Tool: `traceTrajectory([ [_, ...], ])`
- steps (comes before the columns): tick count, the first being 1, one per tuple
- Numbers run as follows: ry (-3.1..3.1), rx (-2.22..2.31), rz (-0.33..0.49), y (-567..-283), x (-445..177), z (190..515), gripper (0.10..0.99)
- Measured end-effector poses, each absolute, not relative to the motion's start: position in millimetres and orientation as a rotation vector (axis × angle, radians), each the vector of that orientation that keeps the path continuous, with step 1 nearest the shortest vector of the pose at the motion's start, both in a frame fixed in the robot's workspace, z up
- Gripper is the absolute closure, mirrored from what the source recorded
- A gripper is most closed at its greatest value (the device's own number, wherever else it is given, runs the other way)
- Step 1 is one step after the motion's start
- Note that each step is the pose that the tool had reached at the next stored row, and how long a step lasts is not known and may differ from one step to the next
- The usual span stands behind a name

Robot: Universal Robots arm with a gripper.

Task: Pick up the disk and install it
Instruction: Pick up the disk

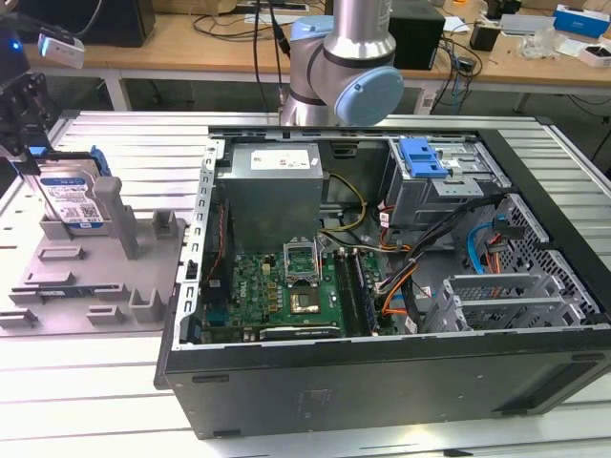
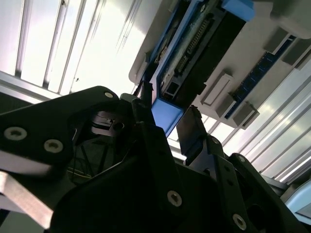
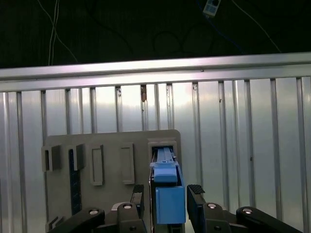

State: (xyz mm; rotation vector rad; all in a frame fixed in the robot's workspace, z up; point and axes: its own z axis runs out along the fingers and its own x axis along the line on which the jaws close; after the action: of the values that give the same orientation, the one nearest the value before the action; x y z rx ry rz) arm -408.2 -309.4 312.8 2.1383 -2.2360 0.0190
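The disk (image 1: 73, 196), a silver drive with a white-and-blue label in a blue carrier, stands on edge in a slot of the grey holder plate (image 1: 95, 277) at the exterior view's far left. My gripper (image 1: 29, 153) hangs right over the disk's top end. In both wrist views the two black fingers (image 3: 137, 196) (image 2: 192, 128) straddle the blue carrier end (image 3: 169, 204) (image 2: 167, 114), with a thin gap showing on at least one side. The gripper (image 3: 167, 200) (image 2: 167, 124) is open around the disk.
The open computer case (image 1: 382, 372) lies to the exterior view's right of the holder, with a motherboard, cables and a drive cage carrying a blue latch (image 1: 423, 157). The arm's base (image 1: 344, 67) stands behind the case. The ribbed metal table (image 3: 233, 136) surrounds the holder.
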Motion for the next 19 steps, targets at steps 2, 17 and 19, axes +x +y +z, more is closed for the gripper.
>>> traceTrajectory([
  [2, -2.236, 2.138, 0.019, -309.4, -408.4, 311.7, 0.604],
  [17, -2.237, 2.139, 0.022, -309.4, -408.5, 303.6, 0.604],
  [19, -2.238, 2.140, 0.022, -309.4, -408.5, 302.7, 0.604],
])
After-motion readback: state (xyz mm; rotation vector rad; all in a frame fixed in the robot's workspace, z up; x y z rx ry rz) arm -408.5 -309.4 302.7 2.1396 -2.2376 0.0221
